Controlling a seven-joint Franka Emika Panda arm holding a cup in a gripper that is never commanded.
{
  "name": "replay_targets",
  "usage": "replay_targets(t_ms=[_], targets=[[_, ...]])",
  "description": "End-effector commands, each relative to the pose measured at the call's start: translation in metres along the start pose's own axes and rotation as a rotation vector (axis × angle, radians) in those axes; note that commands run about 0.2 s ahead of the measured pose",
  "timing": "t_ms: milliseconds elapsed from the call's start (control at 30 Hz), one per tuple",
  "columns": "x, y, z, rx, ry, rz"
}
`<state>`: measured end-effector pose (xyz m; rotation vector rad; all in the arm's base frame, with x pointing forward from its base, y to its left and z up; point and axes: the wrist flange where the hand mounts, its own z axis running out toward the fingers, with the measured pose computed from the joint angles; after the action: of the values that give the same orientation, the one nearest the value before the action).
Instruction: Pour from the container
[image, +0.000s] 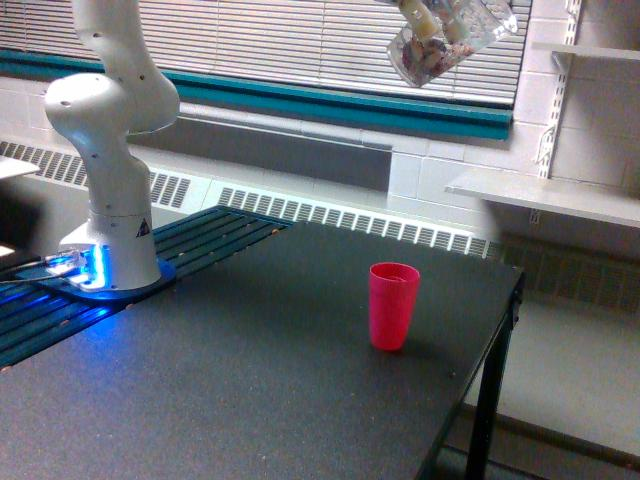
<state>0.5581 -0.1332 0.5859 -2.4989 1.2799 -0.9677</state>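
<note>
A: Starting with the biggest: tabletop (250, 400), dark and speckled, stretching across the lower frame, with one leg showing at the exterior view's right.

B: Arm (105, 150) next. White, standing on a base glowing blue at the exterior view's left, on a slatted dark strip beside the tabletop. Rising out of the top edge, so upper links not showing.

A: Behind all that, blinds (300, 40) covering the window, a teal band running under them, a vent grille along the wall below.

B: Shelves (560, 195) hanging on the wall at the exterior view's right, pale.

A: Now the smaller things. Red cup (393, 305), opaque, standing upright on the tabletop toward its right edge, mouth open upward.

B: And the container (450, 40). Clear, hanging high in the air at the top of the frame, well above the red cup and a little toward the exterior view's right of it. Lying tilted, closed end pointing down-left, with brownish, white and reddish pieces gathering in that lower end.

A: End effector?

B: Mostly cut off by the top edge. Only a pale bit showing beside the container; must be pressing on the container to hold it up.

A: Nothing touching the red cup.
</note>
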Motion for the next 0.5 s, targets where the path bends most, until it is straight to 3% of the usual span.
replay_targets(t_ms=[33, 100, 500], targets=[[-0.022, -0.007, -0.027, 0.115, 0.018, 0.06], [-0.027, -0.002, -0.028, 0.13, 0.013, 0.088], [-0.073, 0.026, -0.055, 0.133, -0.012, 0.063]])
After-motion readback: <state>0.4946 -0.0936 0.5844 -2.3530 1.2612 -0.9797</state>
